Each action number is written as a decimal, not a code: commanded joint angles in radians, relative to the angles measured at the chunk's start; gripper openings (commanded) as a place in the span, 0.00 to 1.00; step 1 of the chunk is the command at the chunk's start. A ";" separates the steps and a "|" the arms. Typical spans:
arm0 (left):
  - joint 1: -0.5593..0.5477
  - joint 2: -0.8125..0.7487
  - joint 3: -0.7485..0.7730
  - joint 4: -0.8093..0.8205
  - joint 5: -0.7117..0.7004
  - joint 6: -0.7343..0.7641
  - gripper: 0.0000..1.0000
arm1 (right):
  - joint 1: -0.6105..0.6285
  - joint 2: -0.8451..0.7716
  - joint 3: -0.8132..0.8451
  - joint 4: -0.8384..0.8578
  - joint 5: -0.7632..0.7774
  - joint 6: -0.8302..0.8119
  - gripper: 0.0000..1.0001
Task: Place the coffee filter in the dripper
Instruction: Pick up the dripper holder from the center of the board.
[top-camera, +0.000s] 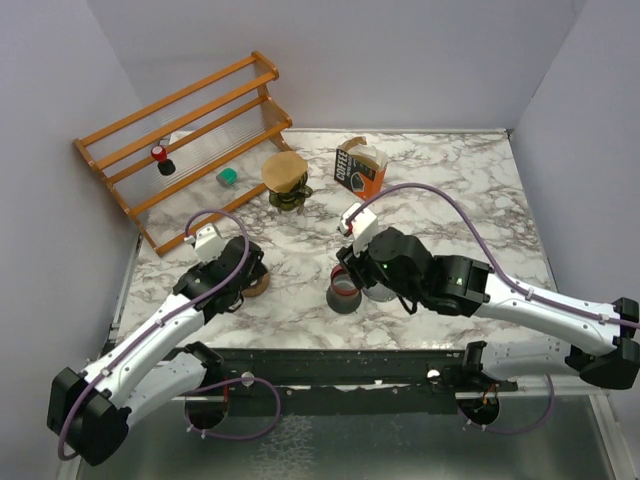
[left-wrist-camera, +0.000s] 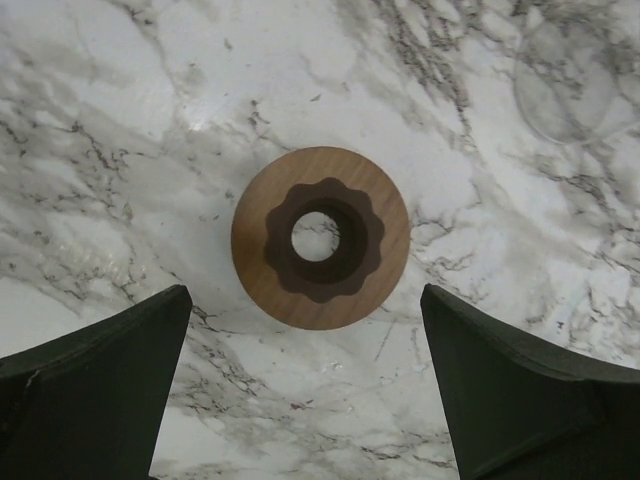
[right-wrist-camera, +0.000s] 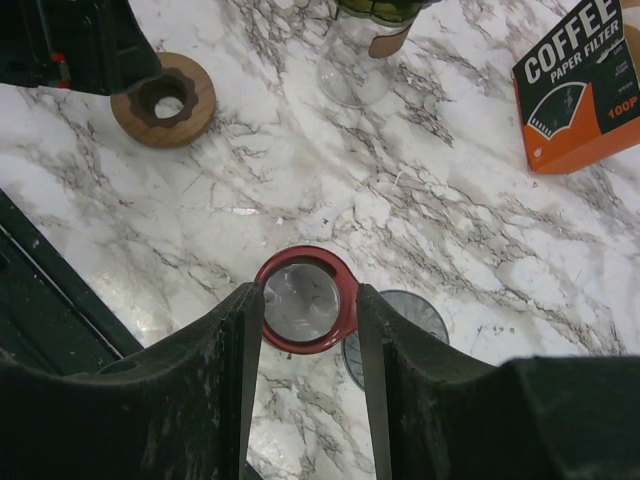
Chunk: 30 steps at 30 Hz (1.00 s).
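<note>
Left claw (left-wrist-camera: 305, 298) wide open, above round wooden ring (left-wrist-camera: 258, 250) with scalloped hole, flat on white marble worktop (left-wrist-camera: 120, 120). Right claw (right-wrist-camera: 308, 300) part open above red-rimmed grey cup (right-wrist-camera: 300, 346).

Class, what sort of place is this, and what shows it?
Probably a robot test cell staged as a coffee corner: a left arm and right arm bolted to a marble-patterned table, plain walls closing it in, and a coffee filter box beside a dripper.

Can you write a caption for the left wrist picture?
Open left gripper looking down on a wooden ring lying flat on the marble table.
</note>
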 joint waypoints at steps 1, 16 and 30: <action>0.014 0.085 -0.007 -0.082 -0.075 -0.157 0.99 | 0.007 -0.037 -0.038 0.021 -0.028 -0.015 0.47; 0.147 0.203 -0.069 0.112 0.080 -0.012 0.95 | 0.006 -0.078 -0.108 0.044 -0.034 -0.006 0.47; 0.183 0.282 -0.077 0.156 0.106 0.044 0.70 | 0.006 -0.070 -0.121 0.063 -0.041 -0.003 0.45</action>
